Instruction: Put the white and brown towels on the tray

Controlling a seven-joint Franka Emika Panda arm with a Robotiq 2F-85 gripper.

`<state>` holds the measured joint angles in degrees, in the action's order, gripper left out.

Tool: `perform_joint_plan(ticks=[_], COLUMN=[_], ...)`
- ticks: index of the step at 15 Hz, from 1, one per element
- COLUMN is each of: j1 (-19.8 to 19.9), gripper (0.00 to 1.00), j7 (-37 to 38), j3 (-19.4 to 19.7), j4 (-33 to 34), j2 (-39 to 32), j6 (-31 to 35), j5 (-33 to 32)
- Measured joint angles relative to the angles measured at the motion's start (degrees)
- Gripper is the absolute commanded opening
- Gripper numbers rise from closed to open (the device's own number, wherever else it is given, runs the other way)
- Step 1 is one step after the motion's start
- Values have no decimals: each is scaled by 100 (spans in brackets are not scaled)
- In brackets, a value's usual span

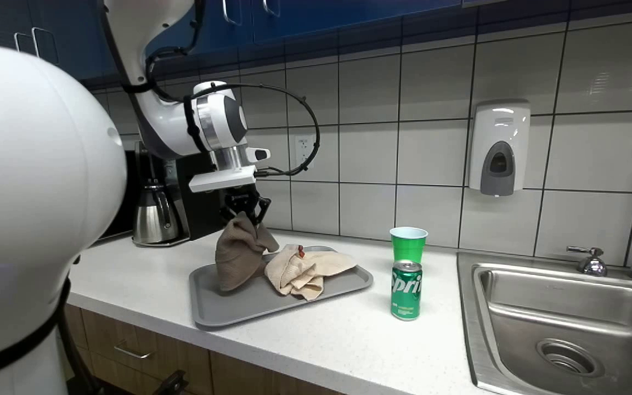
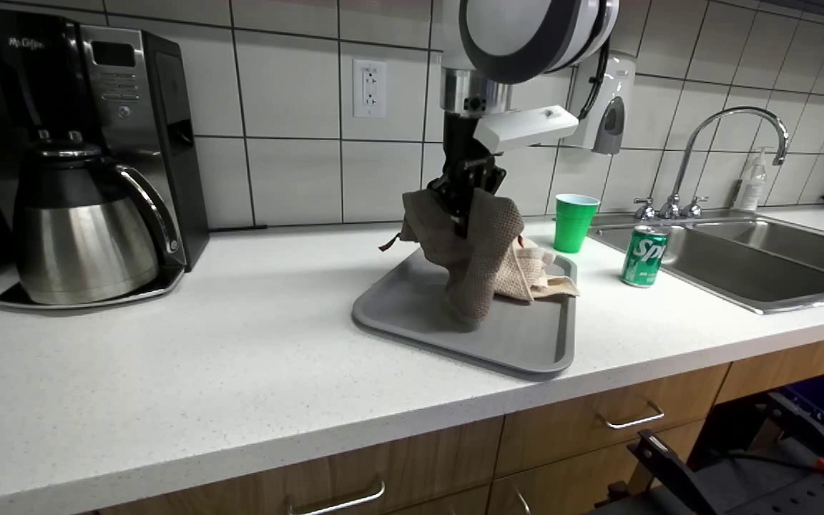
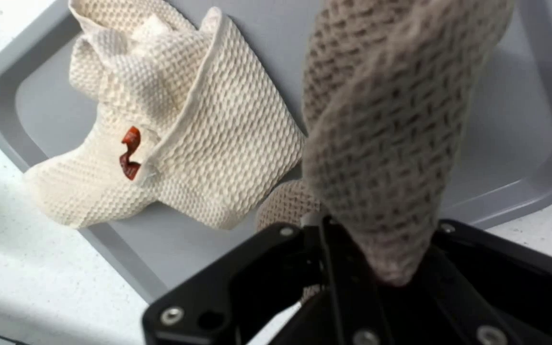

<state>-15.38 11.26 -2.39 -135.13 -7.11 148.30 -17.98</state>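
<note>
The grey tray (image 1: 223,308) lies on the counter and shows in both exterior views (image 2: 412,315). The white towel, cream with a small red-brown tag, lies crumpled on it (image 1: 308,271), toward the cup side. It shows at the left in the wrist view (image 3: 228,129). My gripper (image 1: 246,213) is above the tray, shut on the bunched brown towel (image 1: 239,255). The brown towel hangs down over the tray in both exterior views (image 2: 491,247) and fills much of the wrist view (image 3: 391,120). Its lower end touches the tray. The towel partly hides the fingertips (image 2: 462,211).
A green cup (image 1: 408,244) and a Sprite can (image 1: 406,291) stand beside the tray, toward the metal sink (image 1: 467,307). A coffee maker with a steel carafe (image 2: 86,236) stands on the opposite side. The tiled wall (image 1: 368,148) runs behind the counter.
</note>
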Motion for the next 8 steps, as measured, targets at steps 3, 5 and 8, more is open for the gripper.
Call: perform_joint_plan(ticks=[3,5,8], j1=[31,42,39], gripper=[2,2,2], j7=[50,102,151], j3=[0,0,-10], j4=[-107,-130,-118], j2=[-44,-147,-417], j6=[-3,-3,-3], j5=[0,0,-10])
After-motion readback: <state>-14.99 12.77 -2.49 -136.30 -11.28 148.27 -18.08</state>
